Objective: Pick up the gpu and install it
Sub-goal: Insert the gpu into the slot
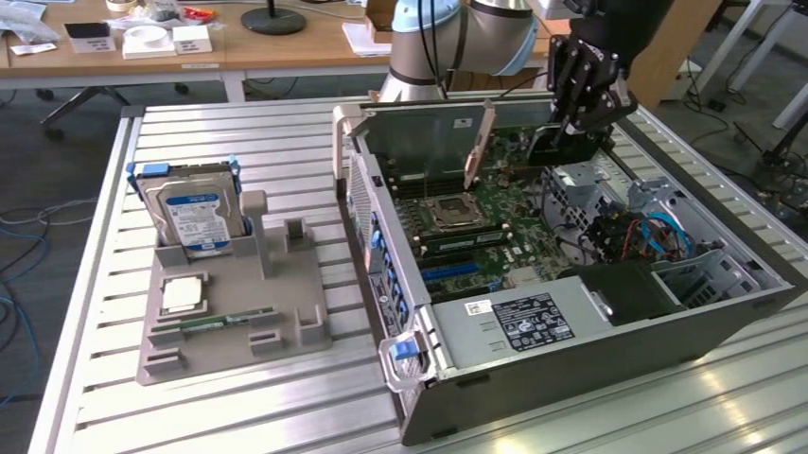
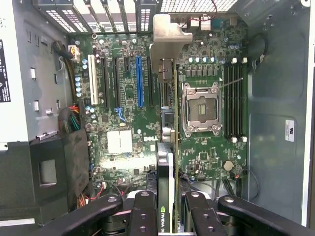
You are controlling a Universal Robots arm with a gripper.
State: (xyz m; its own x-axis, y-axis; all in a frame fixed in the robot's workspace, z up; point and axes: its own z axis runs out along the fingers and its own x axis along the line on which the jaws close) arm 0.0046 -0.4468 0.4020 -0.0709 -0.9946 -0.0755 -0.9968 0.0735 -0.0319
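Note:
My gripper [image 1: 570, 121] is shut on the gpu [image 1: 555, 149], gripping its black cooler and green board from above inside the open computer case [image 1: 569, 359]. The card stands on edge over the motherboard [image 1: 493, 236], with its silver end bracket [image 1: 479, 142] toward the case's rear wall. In the wrist view the gpu [image 2: 170, 162] is seen edge-on between my fingers [image 2: 142, 211]. It runs between the blue slot [image 2: 139, 81] and the CPU socket [image 2: 201, 108], and its bracket [image 2: 170, 37] is still short of the rear slot openings. Whether it touches a slot I cannot tell.
A grey holder [image 1: 290, 331] lies on the slatted metal table at the exterior view's left. It holds a silver hard drive [image 1: 196, 213], a CPU [image 1: 184, 295] and a RAM stick [image 1: 221, 322]. Cables and a drive cage [image 1: 631, 232] crowd the case's right side.

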